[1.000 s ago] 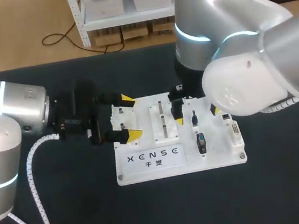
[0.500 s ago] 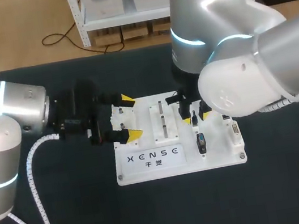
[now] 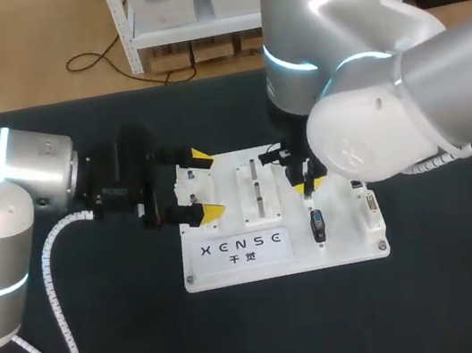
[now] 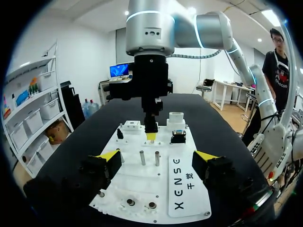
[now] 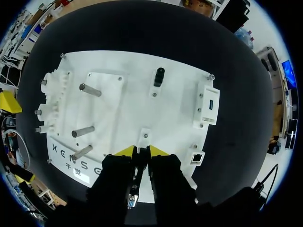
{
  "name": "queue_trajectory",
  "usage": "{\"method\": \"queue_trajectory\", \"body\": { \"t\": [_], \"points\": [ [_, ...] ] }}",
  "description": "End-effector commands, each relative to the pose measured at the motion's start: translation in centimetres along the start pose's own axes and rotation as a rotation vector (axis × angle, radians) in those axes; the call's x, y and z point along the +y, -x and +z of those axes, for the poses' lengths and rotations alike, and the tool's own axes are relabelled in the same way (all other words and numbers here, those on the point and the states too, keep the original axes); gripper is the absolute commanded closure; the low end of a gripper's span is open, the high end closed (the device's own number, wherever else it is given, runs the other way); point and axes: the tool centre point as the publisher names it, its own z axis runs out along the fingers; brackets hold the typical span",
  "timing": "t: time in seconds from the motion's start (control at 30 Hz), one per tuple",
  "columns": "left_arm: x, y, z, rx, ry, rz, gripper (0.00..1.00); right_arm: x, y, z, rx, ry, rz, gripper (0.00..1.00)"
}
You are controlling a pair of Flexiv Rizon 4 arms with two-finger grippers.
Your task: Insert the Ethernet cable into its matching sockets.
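1. The black table [image 3: 110,342] carries the white board [image 3: 224,269], the landmark for every placing below.
2. The right arm [image 3: 368,100] looms over the board's far right part. Its right gripper [image 5: 141,150] points straight down at the board, right of the three metal posts [image 5: 80,133]. The yellow-tipped fingers are clenched on the Ethernet plug [image 5: 134,196].
3. The left gripper [image 4: 157,155] sits at the board's left end, fingers released and spread wide, grasping nothing.
4. A small white socket block [image 5: 196,158] with a square mouth stands on the board's right edge, beside a longer block with a blue-tongued socket [image 5: 208,106]. By its shape, the square mouth looks like the Ethernet socket.
5. The Ethernet plug stands upright just above the board's surface, pinched between the right fingers over a small white mount.
   - It is slim and dark, and the end facing up the fingers has a pale, metallic look. No trailing cable can be made out.
   - It is probably light and rigid, a moulded plastic body with smooth sides that could twist or slip in the pads.
   - Its contact end and any latch are likely fragile.
   - The flat sides of the body, clear of the mating end, seem the sound place to hold it.
   - It should probably be kept square to the socket mouth so it does not jam.
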Motion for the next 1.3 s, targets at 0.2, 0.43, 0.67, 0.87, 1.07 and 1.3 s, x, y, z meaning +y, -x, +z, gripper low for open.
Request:
{"method": "queue_trajectory", "body": {
  "t": [0.2,0.43,0.67,0.87,1.07,1.3],
  "points": [
    [0.0,-0.2,0.0,-0.007,0.003,0.003,0.0,-0.7,0.1,-2.3,-0.01,0.017,0.017,1.0],
    [0.0,-0.2,0.0,-0.007,0.003,0.003,0.0,-2.5,-0.1,-3.4,-0.01,0.011,0.042,1.0],
    [0.0,-0.2,0.0,-0.007,0.003,0.003,0.0,-4.5,-0.6,-3.8,-0.002,0.001,0.073,1.0],
    [0.0,-0.2,0.0,-0.007,0.003,0.003,0.0,-5.8,-1.0,-3.5,0.003,-0.015,0.086,1.0],
    [0.0,-0.2,0.0,-0.007,0.003,0.003,0.0,-6.7,-1.6,-3.1,0.015,-0.023,0.099,1.0],
    [0.0,-0.2,0.0,-0.007,0.003,0.003,0.0,-7.3,-1.8,-2.3,0.029,-0.03,0.105,1.0]
  ]
}}
